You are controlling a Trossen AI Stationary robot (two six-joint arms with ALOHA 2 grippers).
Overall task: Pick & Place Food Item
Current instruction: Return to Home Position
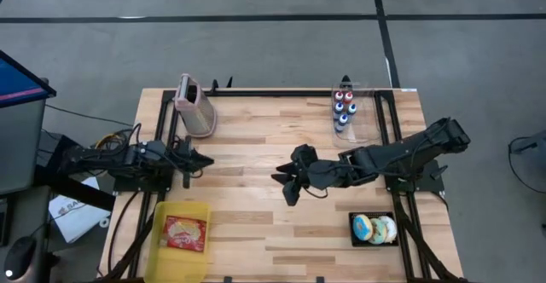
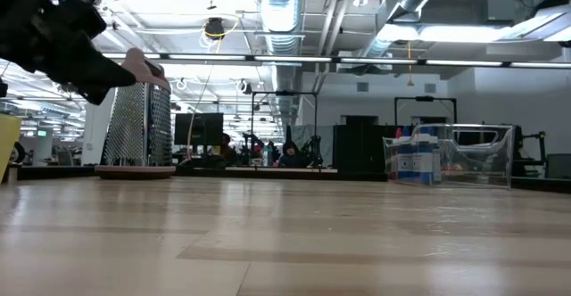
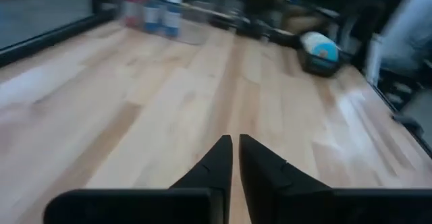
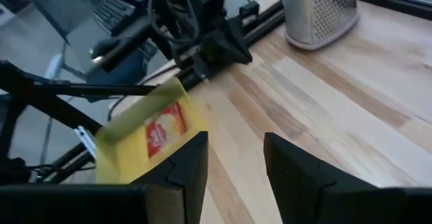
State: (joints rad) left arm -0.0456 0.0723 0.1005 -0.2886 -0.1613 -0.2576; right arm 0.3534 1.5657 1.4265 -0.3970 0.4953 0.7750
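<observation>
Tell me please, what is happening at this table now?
Nothing is held now. The small blue and red capped food colouring bottles stand inside the transparent plastic bin, in a corner of the light wooden table on the right arm's side. The right gripper hangs open above the table's middle. The left gripper waits shut near the left edge.

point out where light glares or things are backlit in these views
Low view: the ceiling strip lights are brightest, the grater stands backlit against them, and the table carries a broad sheen. Left wrist view: a pale sheen lies on the boards near the black tray. High view: even light, no hard shadows.
</observation>
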